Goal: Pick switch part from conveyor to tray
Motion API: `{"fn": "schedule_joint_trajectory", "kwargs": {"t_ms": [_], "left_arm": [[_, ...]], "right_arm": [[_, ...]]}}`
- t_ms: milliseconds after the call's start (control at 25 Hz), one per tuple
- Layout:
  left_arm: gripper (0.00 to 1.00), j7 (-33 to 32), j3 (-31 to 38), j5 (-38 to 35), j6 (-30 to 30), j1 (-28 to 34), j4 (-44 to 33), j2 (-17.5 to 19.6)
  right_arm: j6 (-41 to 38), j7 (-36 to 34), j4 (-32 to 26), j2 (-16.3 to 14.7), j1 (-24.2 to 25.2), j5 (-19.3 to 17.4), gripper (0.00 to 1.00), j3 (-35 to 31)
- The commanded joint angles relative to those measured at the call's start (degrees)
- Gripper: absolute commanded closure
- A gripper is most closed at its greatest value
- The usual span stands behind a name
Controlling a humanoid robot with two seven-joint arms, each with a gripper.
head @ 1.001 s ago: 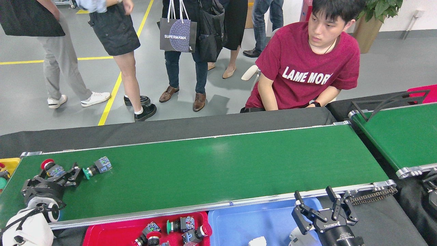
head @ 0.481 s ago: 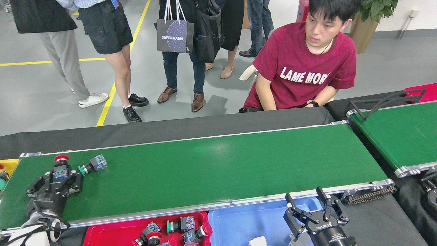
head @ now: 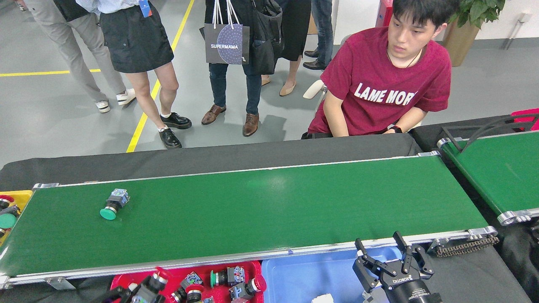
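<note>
1. One switch part (head: 114, 203) with a green button cap lies on its side on the conveyor (head: 261, 210), near the belt's left end and closer to its far rail than to its near one.
2. The left claw (head: 141, 291) shows at the bottom edge, over the left part of the red tray (head: 257, 269) just below the conveyor's near rail; it appears to grip a dark switch part, but it is cut off by the picture's edge, so I cannot tell how its fingers stand.
3. Several more switch parts (head: 229, 276) with green and red caps lie inside the red tray.
4. The right claw (head: 385, 263) hangs over the blue tray (head: 294, 277), just below the conveyor's near rail toward its right end, fingers spread and holding nothing.
5. A second green belt (head: 501, 172) lies angled beyond the conveyor's right end.
6. A person in a red shirt (head: 387, 84) sits behind the conveyor's far side; others stand farther back.
</note>
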Motion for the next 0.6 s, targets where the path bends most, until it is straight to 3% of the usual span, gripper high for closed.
{"fn": "schedule_joint_trajectory", "kwargs": {"t_ms": [0, 160, 280, 360, 441, 561], "left_arm": [[0.00, -0.9, 0.6, 0.0, -0.4, 0.0, -0.7, -2.9], [0.00, -0.9, 3.1, 0.0, -0.4, 0.3, -0.4, -5.5], [0.00, -1.0, 8.9, 0.2, -0.2, 0.2, -0.4, -7.3], [0.00, -1.2, 14.0, -0.1, 7.1, -0.6, -0.3, -9.8], [0.00, -1.2, 15.9, 0.1, 12.0, -0.9, 1.1, -9.6], [0.00, -1.2, 17.7, 0.4, 11.7, -0.9, 3.8, -7.8]], "right_arm": [[0.0, -0.4, -0.8, 0.1, 0.1, 0.0, 0.03, -0.3], [0.0, -0.5, -0.8, 0.1, 0.2, 0.0, 0.03, -0.3], [0.0, -0.5, -0.8, 0.1, 0.3, 0.0, 0.03, -0.3], [0.0, -0.5, -0.9, 0.1, 0.3, 0.0, 0.03, -0.3], [0.0, -0.5, -0.9, 0.1, 0.3, 0.0, 0.03, -0.3], [0.0, -0.5, -0.8, 0.1, 0.3, 0.0, 0.03, -0.3]]}}
